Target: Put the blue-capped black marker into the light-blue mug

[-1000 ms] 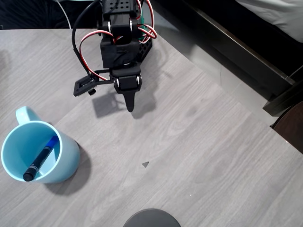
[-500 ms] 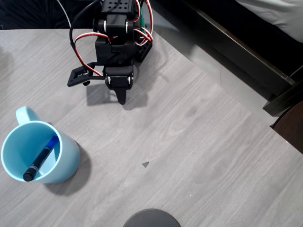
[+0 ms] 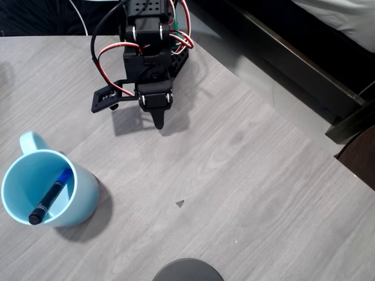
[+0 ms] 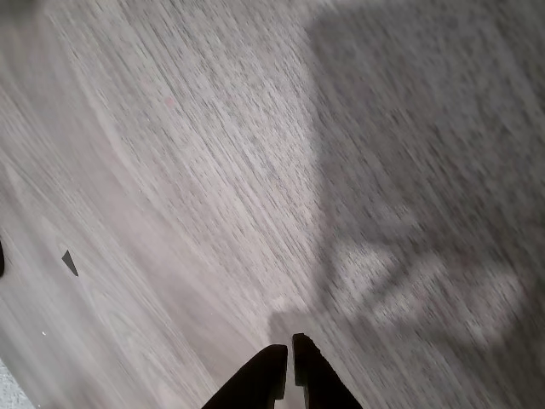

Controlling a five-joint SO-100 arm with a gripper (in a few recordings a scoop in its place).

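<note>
The gripper (image 4: 287, 368) had its two dark fingers drawn almost together, only a thin sliver of table showing between the tips in the wrist view, and it held nothing. Below the tips in that view lay bare grey wood-grain table (image 4: 170, 170), blurred, crossed by the arm's own broad shadow on the right side, with a small dark triangular speck (image 4: 69, 262) near the left edge.

From overhead, the gripper (image 3: 158, 124) pointed down the picture, its tip hanging over the table close to the arm's base near the top edge. The black arm (image 3: 146, 52) stood folded up behind it, looped with red and white wires (image 3: 108, 55), and a flat black bracket stuck out to the left of the wrist.

The marker (image 3: 51, 196) was well apart from the gripper, inside the mug (image 3: 48, 188) at the lower left of the overhead view. It leaned on a slant, blue cap up against the far inner wall and its dark butt end resting at the near rim. The mug stood upright on the table (image 3: 234, 175), handle toward the top of the picture. The same dark speck (image 3: 180, 203) lay on the table to the right of the mug, and part of a dark round disc (image 3: 187, 270) showed at the bottom edge.
</note>
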